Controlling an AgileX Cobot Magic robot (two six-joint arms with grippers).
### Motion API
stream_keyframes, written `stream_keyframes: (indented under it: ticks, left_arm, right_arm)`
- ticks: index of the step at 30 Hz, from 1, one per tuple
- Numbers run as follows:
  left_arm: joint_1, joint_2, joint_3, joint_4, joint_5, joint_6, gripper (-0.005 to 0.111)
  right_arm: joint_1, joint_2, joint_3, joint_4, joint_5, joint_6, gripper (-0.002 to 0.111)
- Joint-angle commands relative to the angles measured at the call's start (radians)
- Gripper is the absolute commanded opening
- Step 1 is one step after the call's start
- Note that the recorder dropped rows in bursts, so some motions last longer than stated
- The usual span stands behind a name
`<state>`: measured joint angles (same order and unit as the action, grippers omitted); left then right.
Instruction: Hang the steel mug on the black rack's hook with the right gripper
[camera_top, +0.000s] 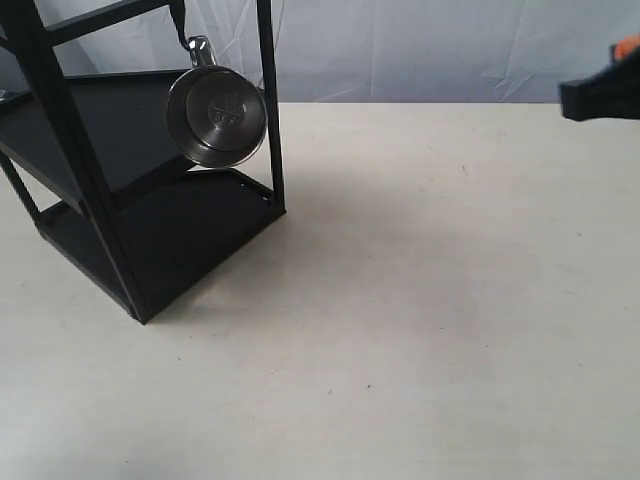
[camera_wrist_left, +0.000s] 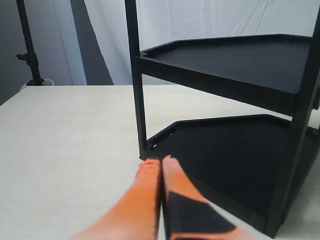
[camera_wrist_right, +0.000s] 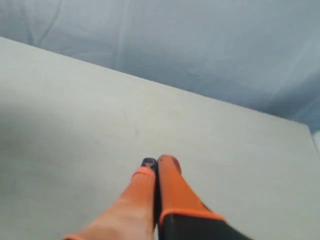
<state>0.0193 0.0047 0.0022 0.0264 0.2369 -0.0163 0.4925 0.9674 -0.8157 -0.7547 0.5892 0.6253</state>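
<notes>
The steel mug hangs by its loop handle from the black rack's hook, base outward — apparently placed. The right hand, fingers pressed together and empty, sits well apart above the tabletop.

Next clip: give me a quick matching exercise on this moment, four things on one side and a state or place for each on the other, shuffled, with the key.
Things:
1. steel mug
2. black rack
3. right gripper
4. left gripper

States or places:
A. jaws shut on nothing, over bare table, away from the rack
B. hanging by its handle from a hook, base facing the camera
C. standing on the table, shelves bare
D. jaws shut on nothing, near the foot of a rack post

Pairs: 1-B, 2-C, 3-A, 4-D
</notes>
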Motion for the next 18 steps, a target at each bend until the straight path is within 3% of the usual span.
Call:
stream_keyframes:
  ticks: [1, 4, 12, 15, 18]
  left_arm:
    - [-0.001, -0.005, -0.002, 0.001, -0.006, 0.000, 0.002]
    - [-0.001, -0.005, -0.002, 0.001, -0.006, 0.000, 0.002]
    - [-0.001, -0.005, -0.002, 0.001, -0.006, 0.000, 0.002]
    - [-0.001, -0.005, -0.002, 0.001, -0.006, 0.000, 0.002]
    - [-0.001, -0.005, -0.002, 0.001, -0.006, 0.000, 0.002]
  right_arm:
    - [-0.014, -0.095, 0.022, 0.001, 0.234, 0.005, -0.001]
    - [-0.014, -0.127, 0.022, 0.001, 0.316, 0.005, -0.001]
    - [-0.014, -0.167, 0.025, -0.033, 0.311, 0.000, -0.001]
    - [-0.044, -0.247, 0.068, -0.030, 0.174, 0.003, -0.001]
    - [-0.154, -0.376, 0.157, -0.007, -0.033, 0.003, -0.001]
